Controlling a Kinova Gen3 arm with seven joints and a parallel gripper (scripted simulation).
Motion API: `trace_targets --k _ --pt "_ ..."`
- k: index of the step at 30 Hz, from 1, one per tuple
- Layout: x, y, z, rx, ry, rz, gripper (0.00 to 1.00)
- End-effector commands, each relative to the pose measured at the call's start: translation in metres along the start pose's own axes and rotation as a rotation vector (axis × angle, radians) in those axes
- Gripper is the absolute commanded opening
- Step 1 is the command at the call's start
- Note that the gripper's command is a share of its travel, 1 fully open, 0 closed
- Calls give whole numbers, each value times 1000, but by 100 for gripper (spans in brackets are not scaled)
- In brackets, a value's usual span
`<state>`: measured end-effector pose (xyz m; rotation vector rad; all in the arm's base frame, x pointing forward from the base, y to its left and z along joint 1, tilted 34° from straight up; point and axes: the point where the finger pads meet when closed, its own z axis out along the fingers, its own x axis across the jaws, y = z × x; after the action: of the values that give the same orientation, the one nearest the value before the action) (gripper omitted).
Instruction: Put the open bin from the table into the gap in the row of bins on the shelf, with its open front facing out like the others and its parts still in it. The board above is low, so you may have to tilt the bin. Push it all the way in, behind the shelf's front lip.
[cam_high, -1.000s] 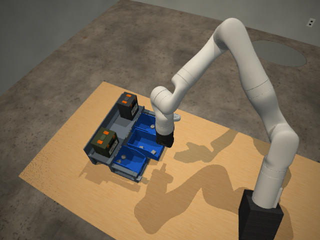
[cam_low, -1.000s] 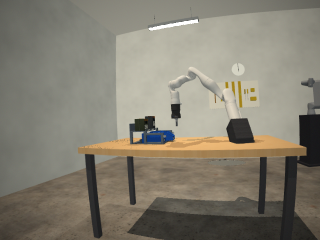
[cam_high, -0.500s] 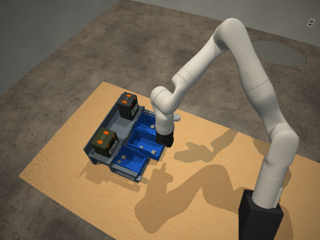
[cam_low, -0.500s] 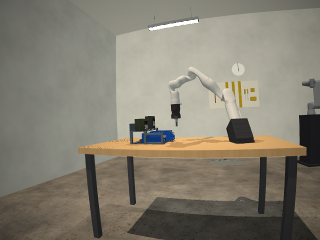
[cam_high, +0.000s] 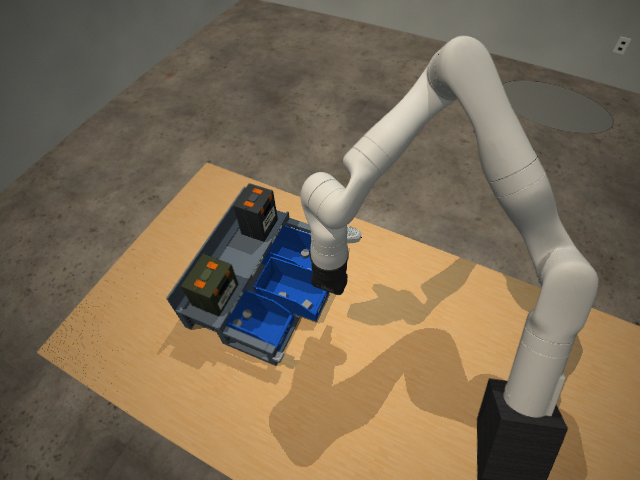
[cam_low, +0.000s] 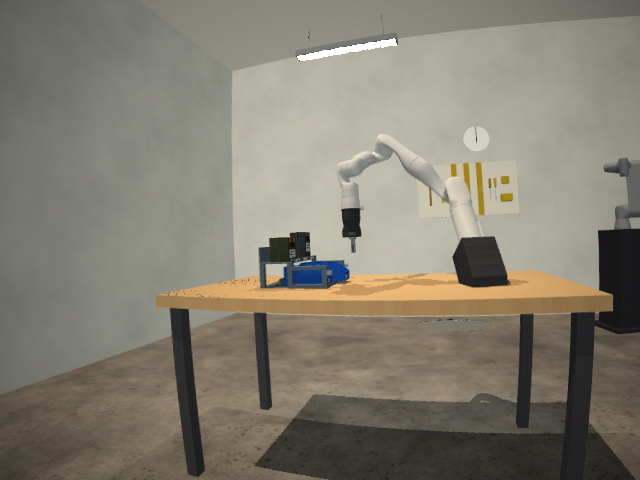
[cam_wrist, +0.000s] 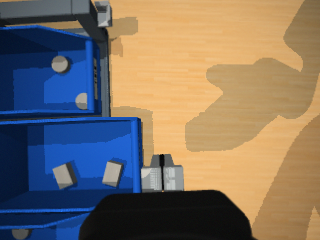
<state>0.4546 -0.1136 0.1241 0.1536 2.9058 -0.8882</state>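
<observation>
The middle blue bin (cam_high: 290, 288) sits in the gap of the grey shelf, between two other blue bins (cam_high: 292, 246) (cam_high: 258, 320). It sticks out further toward the table than its neighbours and looks slightly tilted. Two grey blocks (cam_wrist: 65, 175) (cam_wrist: 112, 173) lie inside it. My gripper (cam_wrist: 162, 166) is shut and empty. It hangs just outside the middle bin's front wall (cam_wrist: 139, 155). In the exterior view my gripper (cam_low: 353, 245) is well above the bins (cam_low: 315, 272).
A dark green box (cam_high: 209, 284) and a black box (cam_high: 254, 211) stand on the shelf's top board. The neighbouring bin (cam_wrist: 50, 70) holds round grey parts. The arm's black base (cam_high: 519, 439) stands at the table's right.
</observation>
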Motion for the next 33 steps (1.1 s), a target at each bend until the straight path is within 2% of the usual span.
trace_targets --k 1,21,33 --pt "-1 -1 1 -1 -5 6 0" --pt "-1 0 2 -1 -5 6 0" --pt "-1 0 13 -1 -5 6 0"
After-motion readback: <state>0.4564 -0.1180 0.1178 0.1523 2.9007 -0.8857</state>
